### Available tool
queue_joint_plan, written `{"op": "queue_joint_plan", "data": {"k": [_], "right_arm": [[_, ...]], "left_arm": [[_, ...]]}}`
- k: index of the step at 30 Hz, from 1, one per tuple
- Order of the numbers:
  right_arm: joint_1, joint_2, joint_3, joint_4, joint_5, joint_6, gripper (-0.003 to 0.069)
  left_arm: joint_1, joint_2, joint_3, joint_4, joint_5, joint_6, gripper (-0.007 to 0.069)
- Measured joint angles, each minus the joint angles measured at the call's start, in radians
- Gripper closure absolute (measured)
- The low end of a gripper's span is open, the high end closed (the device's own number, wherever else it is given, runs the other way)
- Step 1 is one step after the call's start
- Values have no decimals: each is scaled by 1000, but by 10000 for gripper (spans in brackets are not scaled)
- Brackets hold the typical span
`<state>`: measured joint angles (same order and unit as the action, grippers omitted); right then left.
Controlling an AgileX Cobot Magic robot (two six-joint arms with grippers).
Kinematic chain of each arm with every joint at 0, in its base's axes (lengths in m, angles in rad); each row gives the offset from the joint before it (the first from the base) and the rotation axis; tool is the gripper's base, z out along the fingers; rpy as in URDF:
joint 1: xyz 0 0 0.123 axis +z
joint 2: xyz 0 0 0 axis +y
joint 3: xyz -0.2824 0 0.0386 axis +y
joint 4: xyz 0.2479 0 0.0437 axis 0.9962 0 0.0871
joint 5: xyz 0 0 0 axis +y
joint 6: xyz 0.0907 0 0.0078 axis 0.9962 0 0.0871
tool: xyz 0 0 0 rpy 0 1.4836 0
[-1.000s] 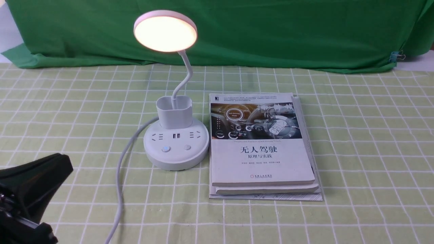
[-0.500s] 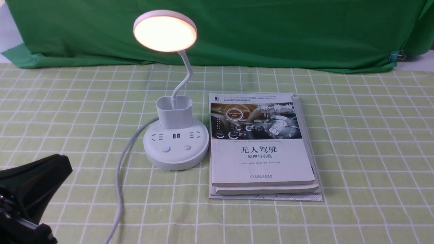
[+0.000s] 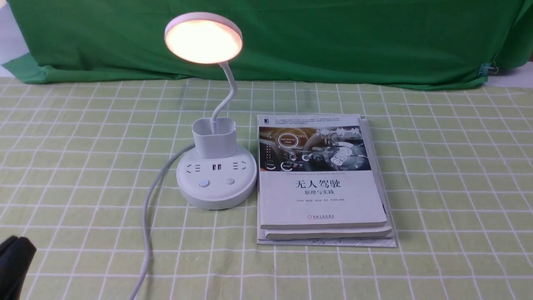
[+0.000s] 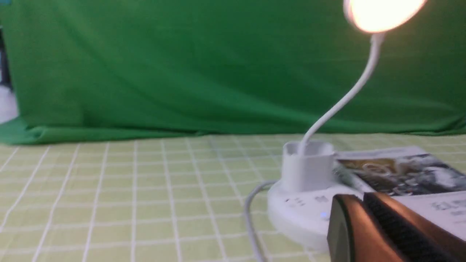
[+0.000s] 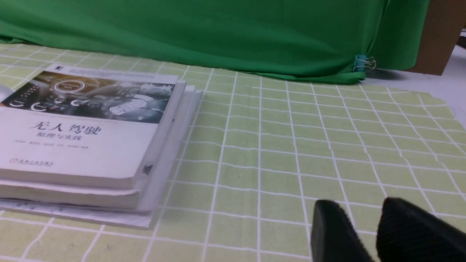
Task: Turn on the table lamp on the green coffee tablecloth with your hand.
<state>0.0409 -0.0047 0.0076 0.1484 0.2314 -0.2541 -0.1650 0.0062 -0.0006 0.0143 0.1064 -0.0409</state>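
My front camera looks down over the table lamp; both wrist cameras sit low, facing the backdrop, sharing the books.

Backdrop: plain dark green cloth, hung across the whole rear, lower edge bunched in folds on the surface. Clip: teal binder clip with wire handles, pinching the backdrop's lower right edge. White surface: bare strip at far right, behind the clip. Brown panel: upright, cardboard-coloured, beside the backdrop's right end, seen in the right wrist view only. Light: even, soft, few shadows.
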Motion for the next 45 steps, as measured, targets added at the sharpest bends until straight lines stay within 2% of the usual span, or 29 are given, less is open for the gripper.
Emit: {"op": "queue_joint_plan", "data": {"k": [2, 4, 22, 45], "right_arm": [[0, 0, 0, 0, 2, 0, 414], [0, 0, 0, 0, 1, 0, 414], [0, 0, 0, 0, 1, 0, 414], [0, 0, 0, 0, 1, -1, 414]], "left_arm": [[51, -4, 6, -3, 113, 25, 606], [81, -6, 8, -3, 158, 67, 606], [204, -8, 8, 7, 137, 119, 602], [206, -8, 8, 26, 137, 124, 581]]}}
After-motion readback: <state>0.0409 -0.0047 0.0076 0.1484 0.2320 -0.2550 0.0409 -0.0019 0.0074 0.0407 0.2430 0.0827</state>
